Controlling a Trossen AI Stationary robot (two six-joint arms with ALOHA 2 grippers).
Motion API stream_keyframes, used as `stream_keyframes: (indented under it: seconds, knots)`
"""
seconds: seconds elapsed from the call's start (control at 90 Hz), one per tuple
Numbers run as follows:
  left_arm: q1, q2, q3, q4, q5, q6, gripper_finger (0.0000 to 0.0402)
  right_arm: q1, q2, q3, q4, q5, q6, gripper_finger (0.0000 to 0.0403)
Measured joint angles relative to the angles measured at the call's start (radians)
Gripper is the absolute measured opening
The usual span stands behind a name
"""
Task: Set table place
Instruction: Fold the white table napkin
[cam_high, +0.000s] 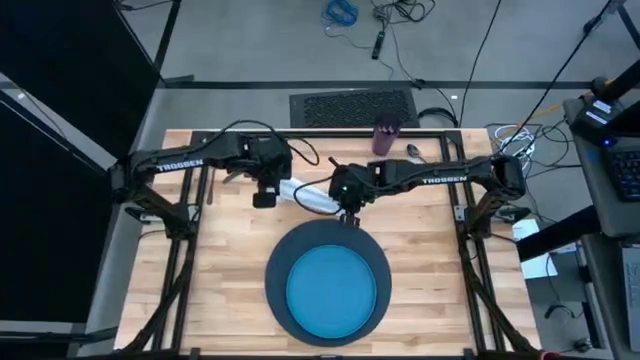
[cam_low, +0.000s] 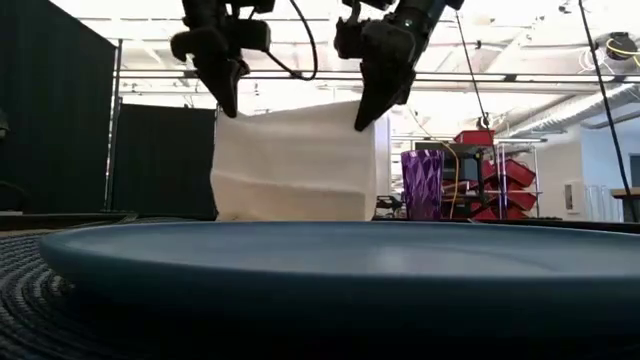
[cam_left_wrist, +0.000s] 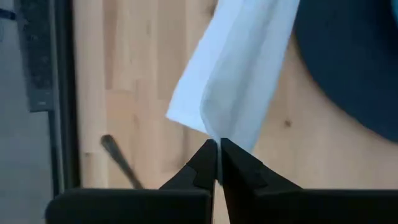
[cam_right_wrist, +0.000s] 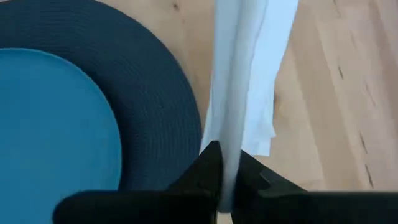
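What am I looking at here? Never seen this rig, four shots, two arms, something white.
Two robot arms at a wooden table, each ending in a two-finger tool. One picture looks straight down, one looks level across the tabletop, and two come from cameras on the wrists. The left tool and right tool each pinch an upper corner of a white napkin, holding it up between them. On the table lie a dark disc with a blue plate on it; a purple cup and spoon sit at the far edge.

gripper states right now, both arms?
Left tool: shut on the white napkin, one top corner.
Right tool: shut on its other top corner.
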Motion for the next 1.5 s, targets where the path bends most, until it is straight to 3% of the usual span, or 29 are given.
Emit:
stream_keyframes:
  seconds: [0.244,0.767,1.256,1.5]
  knots:
    - [-0.032,0.001,-0.067,0.060,0.011,-0.012,0.0000,0.018,0.023,0.000,0.002,-0.001,0.018,0.0000]
    - [0.050,0.003,-0.146,0.245,-0.014,0.064,0.0000,-0.070,0.084,-0.002,0.003,0.010,0.010,0.0000]
    - [0.088,0.140,-0.146,0.286,-0.014,0.139,0.0000,-0.129,0.140,-0.003,0.011,0.010,-0.042,0.0000]
    - [0.105,0.086,-0.146,0.398,-0.118,0.168,0.0000,-0.132,0.107,-0.004,-0.005,0.200,-0.084,0.0000]
